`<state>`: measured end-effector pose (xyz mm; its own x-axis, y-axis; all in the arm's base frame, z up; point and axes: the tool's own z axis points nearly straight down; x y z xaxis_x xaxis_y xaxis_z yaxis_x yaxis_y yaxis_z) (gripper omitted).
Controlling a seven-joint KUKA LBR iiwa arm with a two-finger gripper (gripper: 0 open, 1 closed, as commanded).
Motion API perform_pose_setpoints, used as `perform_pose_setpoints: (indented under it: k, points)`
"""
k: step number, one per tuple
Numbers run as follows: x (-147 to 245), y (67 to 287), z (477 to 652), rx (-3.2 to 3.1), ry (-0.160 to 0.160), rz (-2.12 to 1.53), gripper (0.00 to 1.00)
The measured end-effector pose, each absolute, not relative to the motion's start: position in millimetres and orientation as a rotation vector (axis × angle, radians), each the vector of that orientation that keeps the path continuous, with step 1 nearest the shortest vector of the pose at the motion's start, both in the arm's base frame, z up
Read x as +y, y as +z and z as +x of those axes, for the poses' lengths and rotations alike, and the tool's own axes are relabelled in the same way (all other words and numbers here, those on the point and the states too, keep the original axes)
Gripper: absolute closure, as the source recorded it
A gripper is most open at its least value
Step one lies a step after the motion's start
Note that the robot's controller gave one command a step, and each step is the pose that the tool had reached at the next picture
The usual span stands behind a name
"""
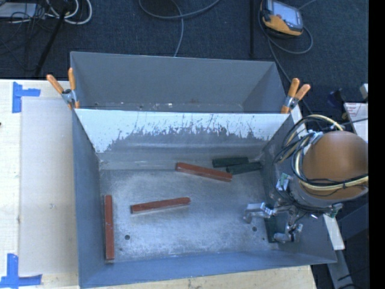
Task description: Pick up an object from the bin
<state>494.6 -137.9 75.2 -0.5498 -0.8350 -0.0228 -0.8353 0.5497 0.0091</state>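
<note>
Starting w/ the biggest: the grey bin [180, 89] takes up the centre of the frame, and its floor is mostly bare. The arm comes in from the right edge, w/ its orange dome cover [337, 161] and looped cables at mid-right. Below that, the gripper [280, 224] sits low in the bin's lower-right corner, over a dark green bar and near the right wall. Can't tell whether it's spread or closed, since the wrist hardware hides that. Nothing shows as held.

There are few things to pick:
- The long red-brown bar [109, 226] is at lower left. It runs top-to-bottom along the left wall, touching or just beside it.
- The angled red-brown bar [203, 172] is at centre, slightly tilted.
- The shorter red-brown bar [160, 205] is left of centre, nearly level, apart from the others.
- Two dark green-black pieces [230, 161] and [243, 168] are right of centre, side by side. They are just beside the angled bar's right end and are up and to the left of the gripper; a third dark green bar, at its fingers, is the closest thing to it.

Judgement: this is the approach step, w/ no grasp made yet. The next move prob. calls for grasping the dark green bar at the gripper's fingers. The gripper should close across the narrow width. The wall-side bar looks like the worst pick, w/ little room on its wall side.
</note>
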Motion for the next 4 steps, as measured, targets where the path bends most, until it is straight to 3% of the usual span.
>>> perform_pose_setpoints:
  k: [1,2,3,4]
  points:
    - [-137.2,76.7,550.3,2.72,0.036,-1.558,0.0]
    - [-121.3,71.9,582.7,2.531,0.026,-1.846,0.0]
    - [-155.7,128.3,543.0,2.534,0.009,-1.844,0.0]
    - [-118.7,135.0,488.6,2.417,0.009,-2.01,0.0]
